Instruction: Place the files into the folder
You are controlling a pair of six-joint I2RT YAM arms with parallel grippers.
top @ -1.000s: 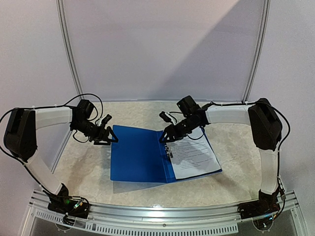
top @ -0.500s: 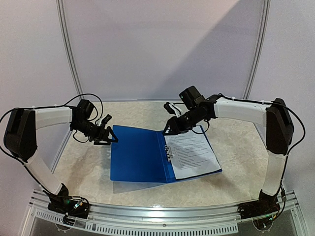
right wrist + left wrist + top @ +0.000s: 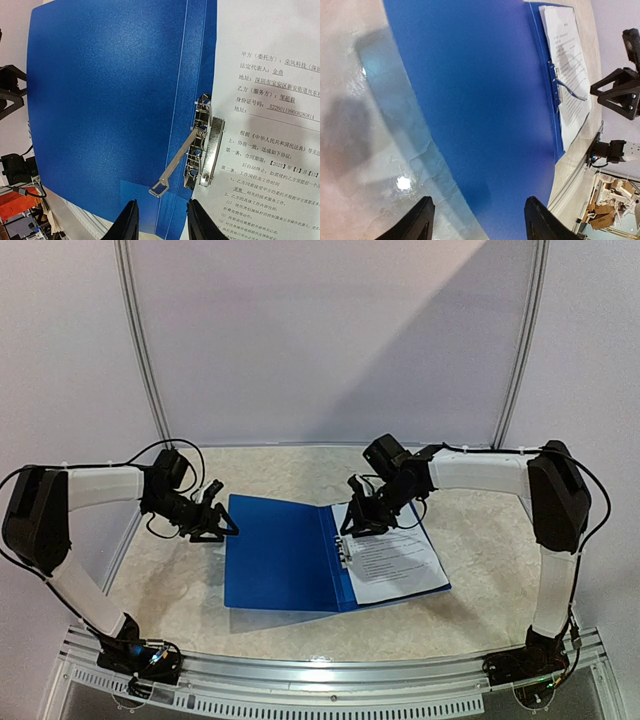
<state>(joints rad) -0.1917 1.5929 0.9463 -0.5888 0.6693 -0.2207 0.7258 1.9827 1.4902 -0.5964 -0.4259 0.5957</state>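
Open folder (image 3: 280, 555) with the files (image 3: 400, 555) on its right half; left gripper (image 3: 222, 526) and right gripper (image 3: 352, 530) hover spread, empty.

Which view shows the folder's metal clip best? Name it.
Right wrist: the metal clip is close and sharp, lever and spring visible. Left wrist shows it small and distant; top external, only a tiny glint.

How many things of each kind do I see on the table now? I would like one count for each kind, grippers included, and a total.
Blue folder: 1
Printed files, one stack (its sheets cannot be counted): 1
Metal clip: 1
Grippers: 2, the left gripper and the right gripper
Total: 5
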